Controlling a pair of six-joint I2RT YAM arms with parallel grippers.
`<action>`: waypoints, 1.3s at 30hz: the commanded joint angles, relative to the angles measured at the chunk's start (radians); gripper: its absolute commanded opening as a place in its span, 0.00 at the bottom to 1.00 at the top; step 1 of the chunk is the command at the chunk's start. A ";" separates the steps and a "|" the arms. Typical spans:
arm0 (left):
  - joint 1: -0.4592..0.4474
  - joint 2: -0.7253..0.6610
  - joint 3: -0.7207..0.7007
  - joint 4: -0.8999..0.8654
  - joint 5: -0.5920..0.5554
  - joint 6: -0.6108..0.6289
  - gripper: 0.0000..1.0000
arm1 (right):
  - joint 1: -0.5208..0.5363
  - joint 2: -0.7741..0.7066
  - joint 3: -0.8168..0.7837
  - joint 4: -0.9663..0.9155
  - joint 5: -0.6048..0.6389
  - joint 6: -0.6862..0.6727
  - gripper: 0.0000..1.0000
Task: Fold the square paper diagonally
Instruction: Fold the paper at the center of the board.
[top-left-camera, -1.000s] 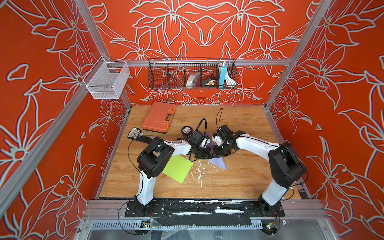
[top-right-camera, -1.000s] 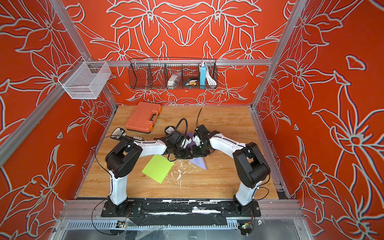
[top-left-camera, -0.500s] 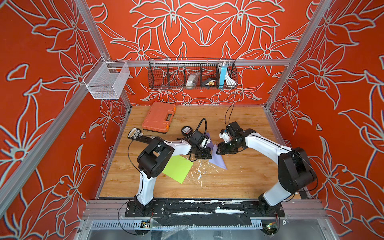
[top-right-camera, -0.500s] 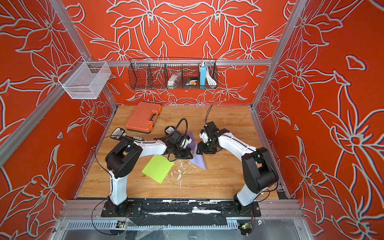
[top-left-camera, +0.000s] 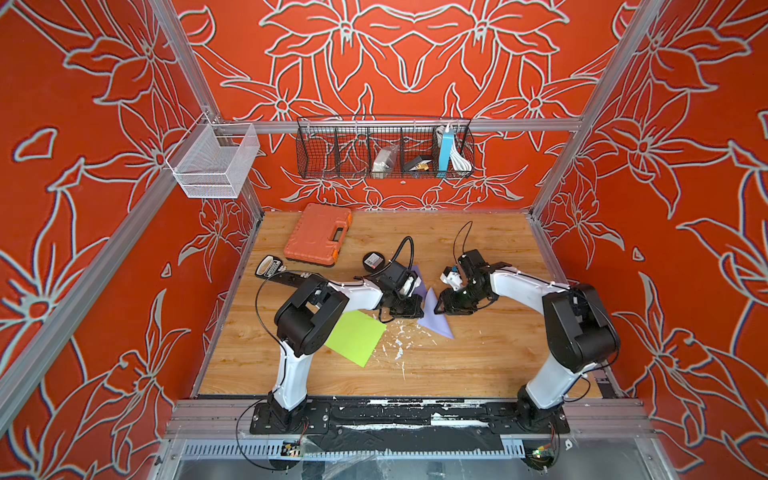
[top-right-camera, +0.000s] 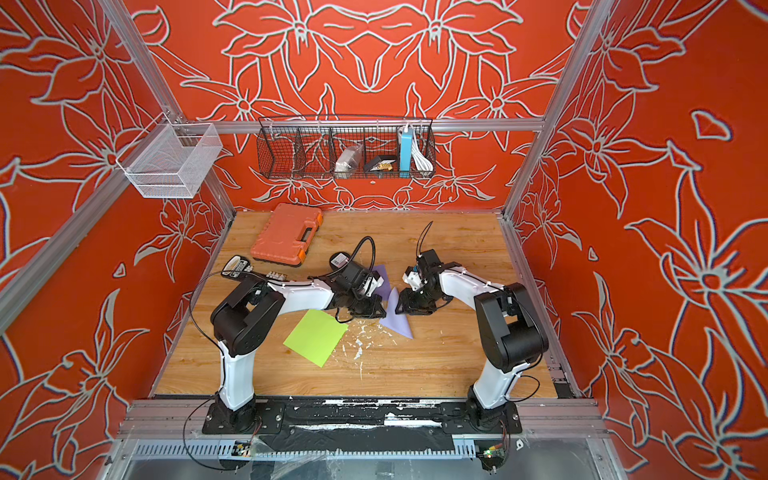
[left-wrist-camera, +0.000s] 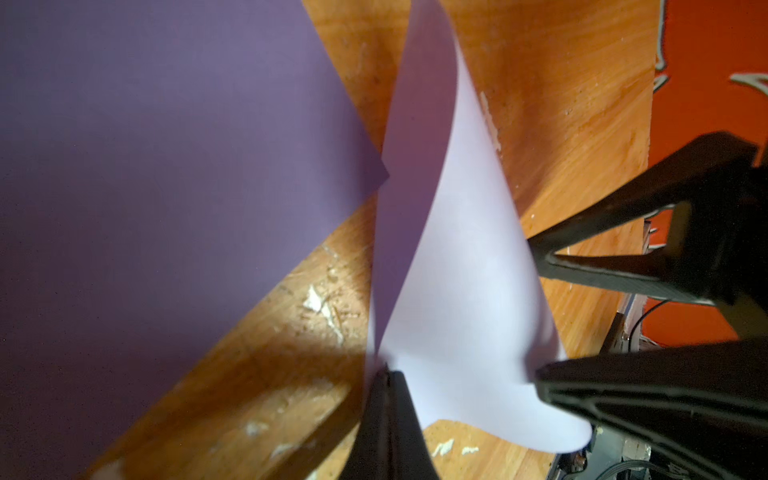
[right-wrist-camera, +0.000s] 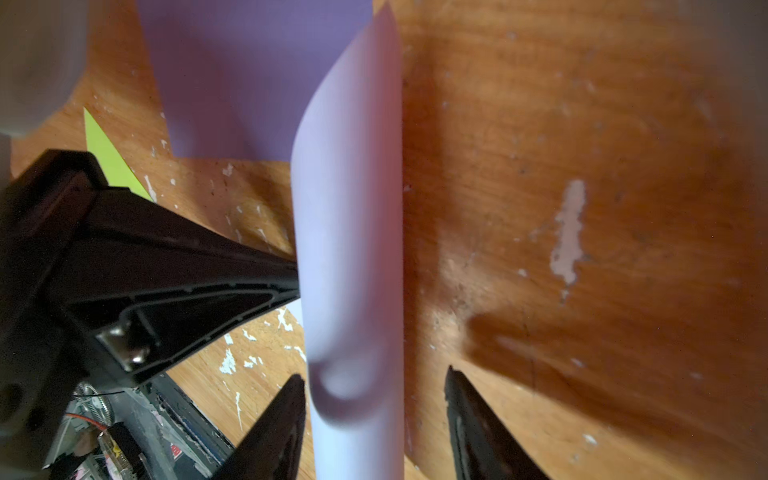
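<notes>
The square paper (top-left-camera: 435, 323) is lavender and lies mid-table, part flat and part curled upright, in both top views (top-right-camera: 397, 323). My left gripper (top-left-camera: 409, 308) is shut on one edge of it; the left wrist view shows the jaws (left-wrist-camera: 388, 374) pressed together with the pale sheet (left-wrist-camera: 457, 291) rising from them. My right gripper (top-left-camera: 441, 305) is open just right of the raised flap. In the right wrist view the curled sheet (right-wrist-camera: 353, 249) stands between its spread fingertips (right-wrist-camera: 374, 374), close to one finger and clear of the other.
A lime-green paper (top-left-camera: 355, 337) lies left of the lavender one, under the left arm. An orange case (top-left-camera: 318, 235), a black round object (top-left-camera: 373, 262) and a remote-like device (top-left-camera: 269, 266) sit at the back left. White flecks (top-left-camera: 399, 347) dot the wooden table.
My right gripper has opened and let go of the paper. It drew away to the right of the left gripper, then settled beside the raised flap. The left gripper has stayed shut in place.
</notes>
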 joint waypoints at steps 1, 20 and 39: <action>0.001 0.023 0.009 -0.052 -0.039 0.018 0.00 | -0.005 0.017 -0.031 0.044 -0.075 -0.012 0.57; 0.001 0.030 0.014 -0.059 -0.047 0.020 0.00 | -0.015 0.027 -0.099 0.191 -0.175 0.088 0.48; 0.001 0.025 0.012 -0.054 -0.040 0.018 0.00 | -0.016 0.015 -0.137 0.256 -0.202 0.120 0.33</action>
